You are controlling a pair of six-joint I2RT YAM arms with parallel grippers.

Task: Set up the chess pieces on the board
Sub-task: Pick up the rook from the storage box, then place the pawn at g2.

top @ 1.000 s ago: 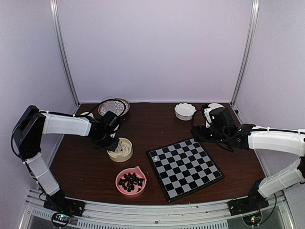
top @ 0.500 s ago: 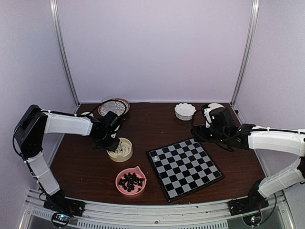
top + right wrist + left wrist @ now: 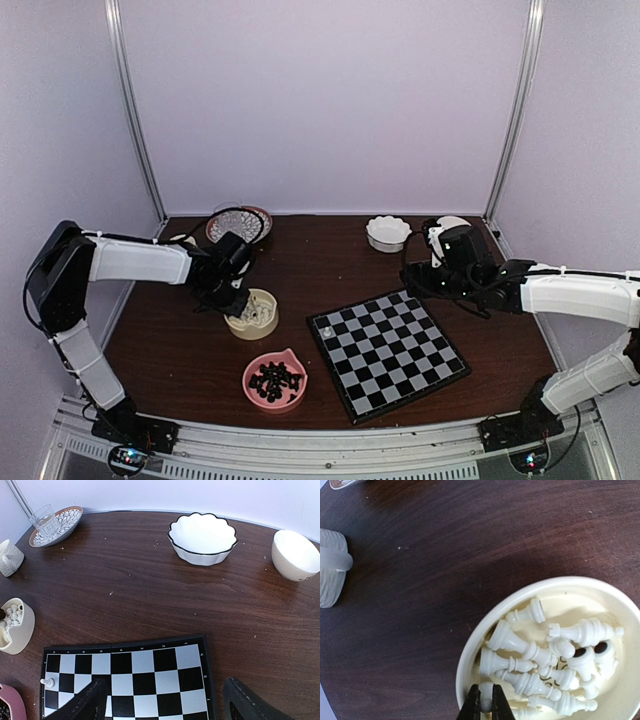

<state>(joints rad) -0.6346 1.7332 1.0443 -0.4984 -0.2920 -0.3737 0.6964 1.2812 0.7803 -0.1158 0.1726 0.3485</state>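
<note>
The chessboard (image 3: 388, 349) lies at centre right, with one cream-white chess piece (image 3: 324, 325) standing at its far left corner; that piece also shows in the right wrist view (image 3: 48, 682). A cream bowl (image 3: 253, 313) left of the board holds several white chessmen (image 3: 540, 662). My left gripper (image 3: 485, 704) is inside that bowl's left rim, shut on a small white chess piece (image 3: 485, 692). My right gripper (image 3: 165, 700) is open and empty above the board's far edge (image 3: 150, 642).
A pink bowl (image 3: 275, 380) of black chessmen sits near the front. A scalloped white bowl (image 3: 202, 538), a plain white cup (image 3: 296, 555), a patterned plate with a glass (image 3: 52, 525) and a white mug (image 3: 9, 557) stand along the back.
</note>
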